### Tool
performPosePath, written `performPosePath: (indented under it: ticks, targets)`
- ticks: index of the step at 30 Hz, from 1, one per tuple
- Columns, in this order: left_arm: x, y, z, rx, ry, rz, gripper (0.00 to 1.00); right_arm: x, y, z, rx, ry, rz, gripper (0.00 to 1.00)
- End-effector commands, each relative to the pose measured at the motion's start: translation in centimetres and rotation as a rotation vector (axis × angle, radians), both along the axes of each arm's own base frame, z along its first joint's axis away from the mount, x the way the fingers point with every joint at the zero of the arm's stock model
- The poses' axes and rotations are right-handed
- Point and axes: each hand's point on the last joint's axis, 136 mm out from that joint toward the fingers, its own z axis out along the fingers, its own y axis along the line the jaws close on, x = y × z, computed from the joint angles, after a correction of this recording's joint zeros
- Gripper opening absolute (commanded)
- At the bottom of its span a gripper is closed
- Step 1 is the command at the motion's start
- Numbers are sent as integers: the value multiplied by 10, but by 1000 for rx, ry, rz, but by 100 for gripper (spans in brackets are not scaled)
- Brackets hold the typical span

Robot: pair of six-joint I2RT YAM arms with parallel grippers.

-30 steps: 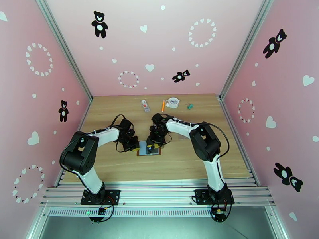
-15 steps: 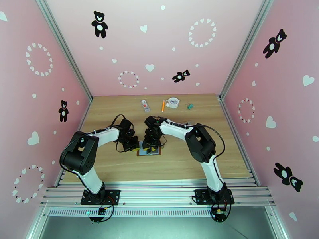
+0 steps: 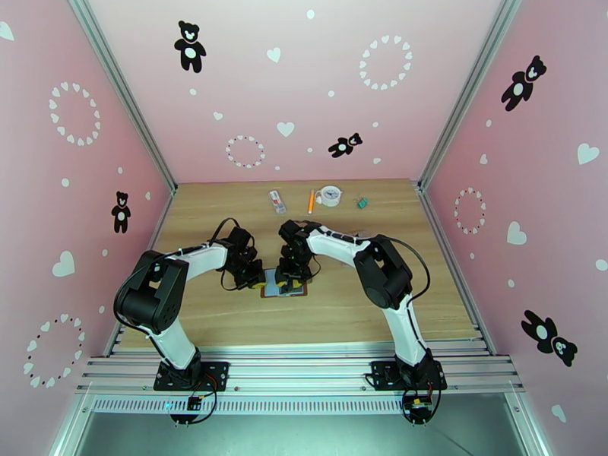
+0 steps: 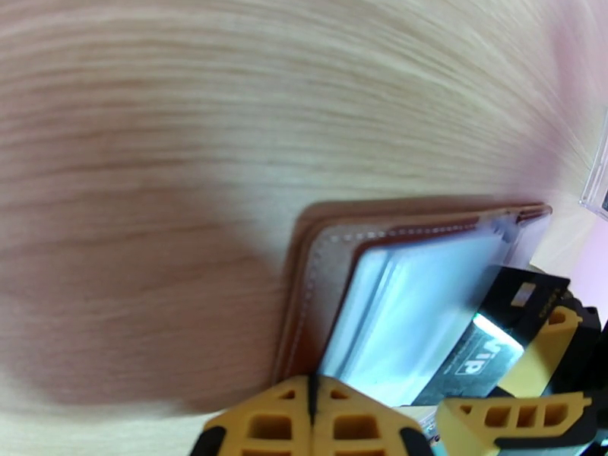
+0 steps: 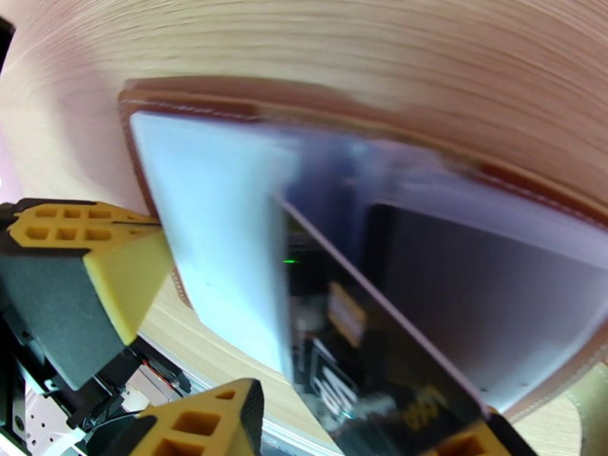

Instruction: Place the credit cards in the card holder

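The brown card holder (image 3: pixel 298 292) lies open on the table between the two arms, its grey-blue pockets (image 4: pixel 410 313) facing up. My left gripper (image 3: pixel 257 281) is shut, and its yellow tips (image 4: pixel 311 408) rest on the holder's left edge. It is seen again from the right wrist (image 5: pixel 114 222). My right gripper (image 3: pixel 289 280) hangs over the holder, shut on a black credit card (image 5: pixel 357 336) with "VIP" print (image 4: pixel 486 336). The card is tilted, with its far edge down at the pockets (image 5: pixel 228 222).
Along the back of the table lie a white-and-red packet (image 3: pixel 277 201), an orange pen (image 3: pixel 311 201), a round white item (image 3: pixel 330 194) and a small green thing (image 3: pixel 362 201). A see-through plastic edge (image 4: pixel 598 169) sits to the right of the holder. Pink walls close three sides.
My right arm has shifted a little to the left, bringing the black card over the holder's pockets. The left arm and the holder have stayed put.
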Motion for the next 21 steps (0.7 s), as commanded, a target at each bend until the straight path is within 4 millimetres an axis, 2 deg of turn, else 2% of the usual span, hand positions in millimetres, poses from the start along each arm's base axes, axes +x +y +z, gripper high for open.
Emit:
performPosePath:
  ticks: [1, 15, 21]
  targets:
    - [-17, 13, -21, 79, 62, -13, 3, 2, -9, 9, -26, -14, 9, 44]
    - [-16, 13, -21, 81, 62, -16, 3, 7, -18, 8, -105, -47, 18, 43]
    - [-17, 13, -21, 82, 62, -17, 3, 7, -11, 4, -89, -35, 16, 43]
